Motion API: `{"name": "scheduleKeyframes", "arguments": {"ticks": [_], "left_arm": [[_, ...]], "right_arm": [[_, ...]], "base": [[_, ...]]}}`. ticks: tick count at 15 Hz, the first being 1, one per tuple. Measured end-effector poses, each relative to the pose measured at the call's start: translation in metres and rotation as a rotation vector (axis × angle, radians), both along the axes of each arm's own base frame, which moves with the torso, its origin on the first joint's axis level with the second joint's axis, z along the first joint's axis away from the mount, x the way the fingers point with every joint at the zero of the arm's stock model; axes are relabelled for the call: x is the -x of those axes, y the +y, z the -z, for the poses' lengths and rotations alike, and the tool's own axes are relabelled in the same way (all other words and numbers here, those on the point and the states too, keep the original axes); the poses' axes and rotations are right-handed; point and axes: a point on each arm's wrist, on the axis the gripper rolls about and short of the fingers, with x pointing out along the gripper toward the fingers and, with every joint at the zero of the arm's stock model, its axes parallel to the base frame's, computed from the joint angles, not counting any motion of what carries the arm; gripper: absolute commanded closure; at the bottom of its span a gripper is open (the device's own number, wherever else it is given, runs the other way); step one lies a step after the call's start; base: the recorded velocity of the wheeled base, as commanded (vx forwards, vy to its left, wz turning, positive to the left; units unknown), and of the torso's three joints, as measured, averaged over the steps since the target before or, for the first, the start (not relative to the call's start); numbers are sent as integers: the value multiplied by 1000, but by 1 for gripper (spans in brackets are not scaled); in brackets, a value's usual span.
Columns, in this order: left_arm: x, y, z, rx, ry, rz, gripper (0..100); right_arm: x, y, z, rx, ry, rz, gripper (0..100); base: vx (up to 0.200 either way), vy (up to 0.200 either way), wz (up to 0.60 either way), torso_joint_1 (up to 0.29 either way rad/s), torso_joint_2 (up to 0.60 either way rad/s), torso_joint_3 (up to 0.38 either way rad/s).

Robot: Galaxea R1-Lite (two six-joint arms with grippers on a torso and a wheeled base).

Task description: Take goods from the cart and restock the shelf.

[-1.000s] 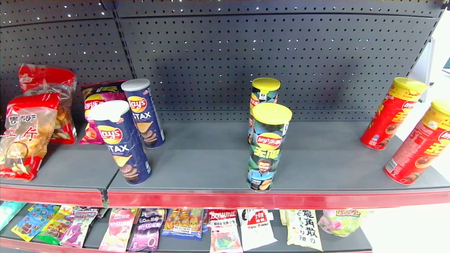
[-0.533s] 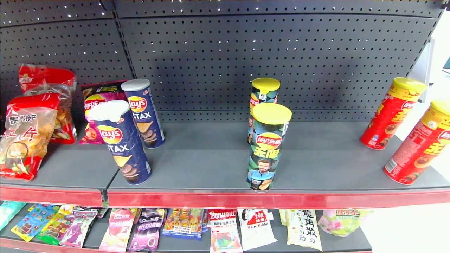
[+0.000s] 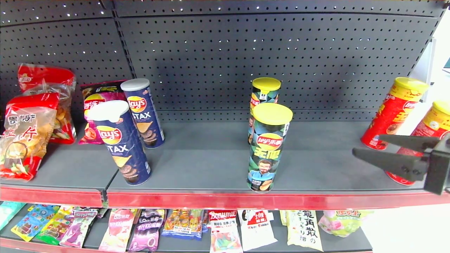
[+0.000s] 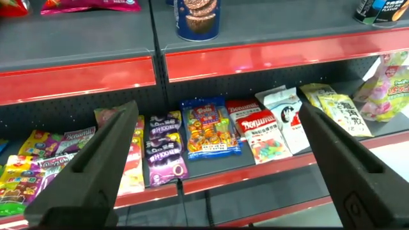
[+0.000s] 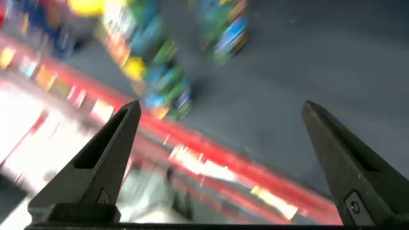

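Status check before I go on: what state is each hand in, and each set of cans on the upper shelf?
right hand: open, empty, in front of the red cans.
left hand: open, empty, facing the snack packets.
blue cans: two, upright, lids on.
green cans: two, upright, lids on.
red cans: two, upright, lids on.

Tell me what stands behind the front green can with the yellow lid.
A second green can with a yellow lid stands behind the front green can; its lower part is covered. Farther back is the pegboard panel.

Long, tapered matte-black fingers (image 3: 386,161)
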Motion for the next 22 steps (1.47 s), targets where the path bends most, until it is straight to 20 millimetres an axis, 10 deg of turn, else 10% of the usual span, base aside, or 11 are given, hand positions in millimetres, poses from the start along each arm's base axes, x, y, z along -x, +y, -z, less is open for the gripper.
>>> {"name": "scheduleKeyframes", "arguments": {"ticks": [22], "left_arm": [[0, 0, 0, 0, 0, 0, 0]], "right_arm": [[-86, 68, 93, 379, 142, 56, 0]], "base": [[0, 0, 0, 0, 0, 0]]}}
